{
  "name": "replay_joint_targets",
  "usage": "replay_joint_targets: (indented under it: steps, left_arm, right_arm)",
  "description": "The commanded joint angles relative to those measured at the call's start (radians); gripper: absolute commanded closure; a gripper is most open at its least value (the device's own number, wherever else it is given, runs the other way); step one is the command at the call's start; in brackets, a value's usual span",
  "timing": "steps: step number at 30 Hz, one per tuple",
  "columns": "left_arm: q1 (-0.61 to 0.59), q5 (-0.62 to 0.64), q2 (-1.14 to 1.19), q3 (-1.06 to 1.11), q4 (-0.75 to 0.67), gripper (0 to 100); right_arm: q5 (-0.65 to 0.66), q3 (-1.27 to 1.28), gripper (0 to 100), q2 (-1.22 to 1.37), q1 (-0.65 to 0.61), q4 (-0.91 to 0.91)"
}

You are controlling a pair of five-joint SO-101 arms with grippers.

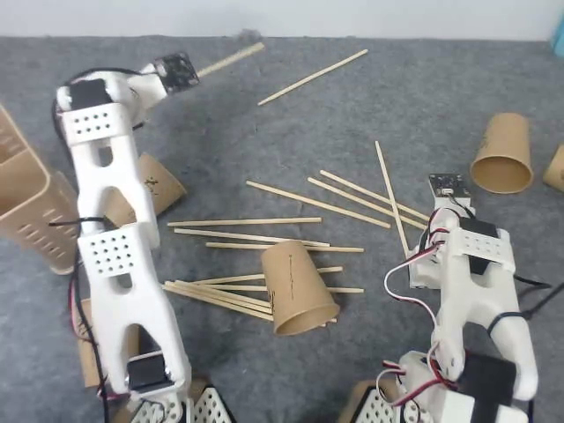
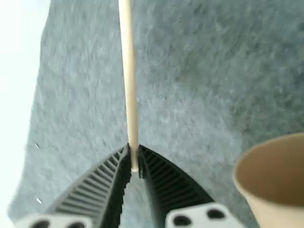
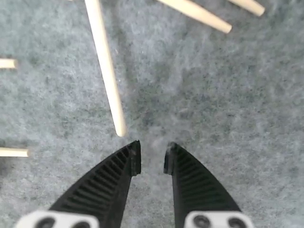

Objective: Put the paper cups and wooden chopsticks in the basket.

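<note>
**A:** Where is the left gripper?

**B:** The left gripper (image 2: 134,161) is at the far left of the grey felt-covered table (image 1: 423,88). It is pressed together on one end of a pale wooden chopstick (image 2: 127,71), which juts straight out ahead of it.

**A:** And the right one?

**B:** The right gripper (image 3: 152,159) hangs low over the cloth on the near right, its jaws parted by a narrow gap. The tip of a loose chopstick (image 3: 107,71) lies just beside one finger, apart from it.

**A:** Where is everything else for the task?

**B:** The tan perforated plastic basket (image 1: 31,198) stands at the left edge, beside the left arm. A brown paper cup (image 1: 295,286) lies on its side mid-table, on top of a scatter of wooden chopsticks (image 1: 256,236). A second paper cup (image 1: 502,152) lies on its side on the far right. A third paper cup (image 1: 555,169) is cut off by the right edge. A fourth paper cup (image 1: 150,185) is partly hidden under the left arm, near the basket. A lone chopstick (image 1: 313,77) lies on the far side, near the held one.
</note>
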Motion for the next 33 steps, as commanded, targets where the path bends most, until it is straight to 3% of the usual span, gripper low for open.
replay_joint_targets:
  steps: [1,12,15,20,29,33]
  left_arm:
    - [0.054,-0.025,0.009,-0.022,-0.074,99]
    - [0.153,0.087,0.296,-0.024,-0.566,99]
    - [0.183,0.087,0.325,-0.024,-0.551,99]
    - [0.210,0.089,0.328,-0.024,-0.374,99]
    - [0.155,0.206,0.390,-0.018,-0.379,99]
    - [0.143,0.132,0.453,-0.018,-0.321,99]
  right_arm:
    - [0.014,-0.008,91.2,-0.050,-0.001,0.008]
    - [0.012,-0.008,91.2,-0.050,-0.001,0.018]
    - [0.012,-0.008,91.2,-0.050,-0.001,0.019]
    - [0.012,-0.008,91.2,-0.050,-0.001,0.019]
    - [0.014,-0.008,91.2,-0.050,-0.001,0.021]
    - [0.014,-0.008,91.2,-0.050,-0.001,0.021]
